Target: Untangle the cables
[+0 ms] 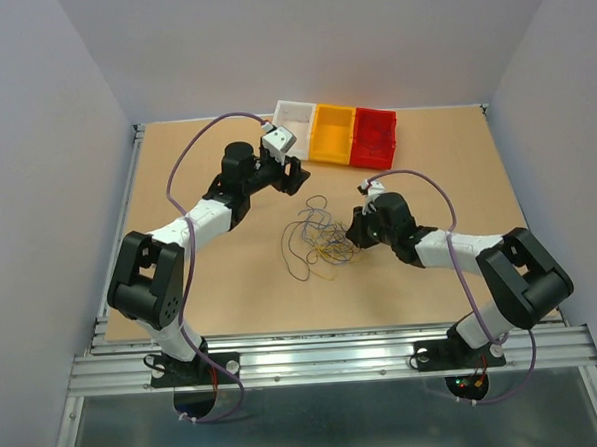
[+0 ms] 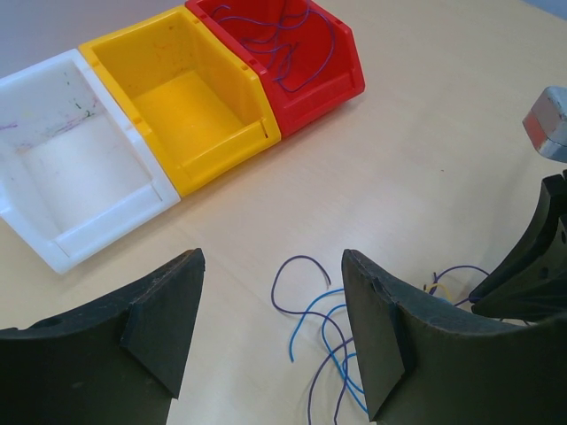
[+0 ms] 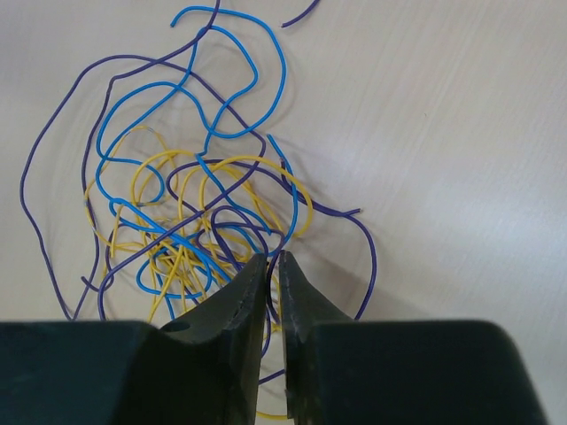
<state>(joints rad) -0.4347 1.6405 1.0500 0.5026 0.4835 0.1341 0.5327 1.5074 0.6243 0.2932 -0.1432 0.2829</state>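
White bin: smudgy marks, nothing to read.
Yellow bin: no words.
Red bin: no words or numbers.

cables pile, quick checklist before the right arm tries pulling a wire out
1. right fingers at the edge of the cables: ok
2. one single wire pinched between them: cannot tell, tips nearly together over crossing wires
3. left fingers wide apart, holding nothing: ok
4. cables loose enough to slide free: not ok, yellow, blue and purple interlaced
5. bins uncovered: ok, yellow bin empty, red bin holds purple wires
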